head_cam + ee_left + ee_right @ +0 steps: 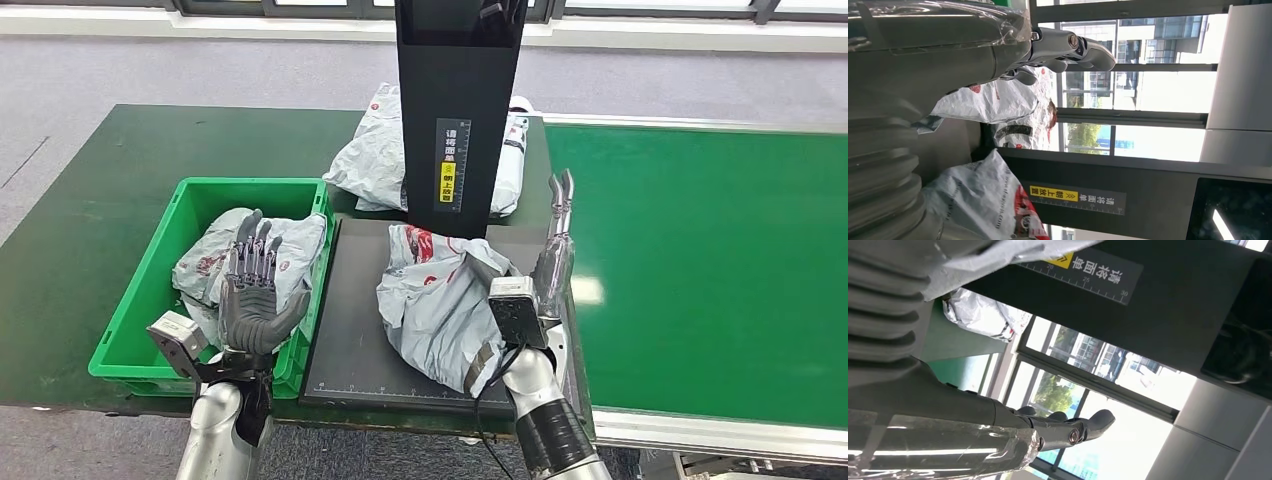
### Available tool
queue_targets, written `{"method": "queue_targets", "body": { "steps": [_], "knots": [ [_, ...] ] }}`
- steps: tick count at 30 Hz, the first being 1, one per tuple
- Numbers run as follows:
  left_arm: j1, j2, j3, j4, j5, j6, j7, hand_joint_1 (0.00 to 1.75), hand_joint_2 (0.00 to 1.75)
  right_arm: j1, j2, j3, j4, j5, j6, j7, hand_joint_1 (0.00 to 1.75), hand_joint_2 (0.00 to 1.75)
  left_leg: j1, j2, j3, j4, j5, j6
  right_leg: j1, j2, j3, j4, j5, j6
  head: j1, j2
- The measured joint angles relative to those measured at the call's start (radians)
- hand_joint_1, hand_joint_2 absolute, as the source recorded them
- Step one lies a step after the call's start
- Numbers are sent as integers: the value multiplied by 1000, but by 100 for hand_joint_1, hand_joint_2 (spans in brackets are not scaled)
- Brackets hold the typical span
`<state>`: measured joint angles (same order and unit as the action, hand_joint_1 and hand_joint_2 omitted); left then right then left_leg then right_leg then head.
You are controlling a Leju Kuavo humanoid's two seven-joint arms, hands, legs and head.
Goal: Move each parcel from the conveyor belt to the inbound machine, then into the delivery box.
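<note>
You see crinkled glossy plastic parcels (440, 300), a smooth green plastic crate (150, 290), and a matt black scanner plate (345, 340).

At lower left of the head view you have the box (140, 310) with two parcels (215, 262) in it. Just right of it lies the machine's plate (345, 340), a third parcel (435, 300) on it. The upright column (460, 100) rises at centre top, a fourth parcel (370, 155) behind it. The conveyor belt (710, 260) fills the right.
</note>
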<state>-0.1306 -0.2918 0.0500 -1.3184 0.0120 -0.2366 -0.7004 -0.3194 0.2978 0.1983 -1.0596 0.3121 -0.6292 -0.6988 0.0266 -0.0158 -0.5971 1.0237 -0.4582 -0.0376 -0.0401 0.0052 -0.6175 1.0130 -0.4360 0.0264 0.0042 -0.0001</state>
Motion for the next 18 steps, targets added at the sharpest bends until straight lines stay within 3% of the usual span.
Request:
{"method": "queue_targets", "body": {
  "steps": [18],
  "knots": [
    [0, 0, -1, -7, -32, 0, 0, 0, 175, 3, -24, 18, -16, -8, -16, 0, 0, 175, 0, 0, 0, 0, 0, 0, 0, 0, 0, 0, 0, 0, 0, 0]
  ]
}}
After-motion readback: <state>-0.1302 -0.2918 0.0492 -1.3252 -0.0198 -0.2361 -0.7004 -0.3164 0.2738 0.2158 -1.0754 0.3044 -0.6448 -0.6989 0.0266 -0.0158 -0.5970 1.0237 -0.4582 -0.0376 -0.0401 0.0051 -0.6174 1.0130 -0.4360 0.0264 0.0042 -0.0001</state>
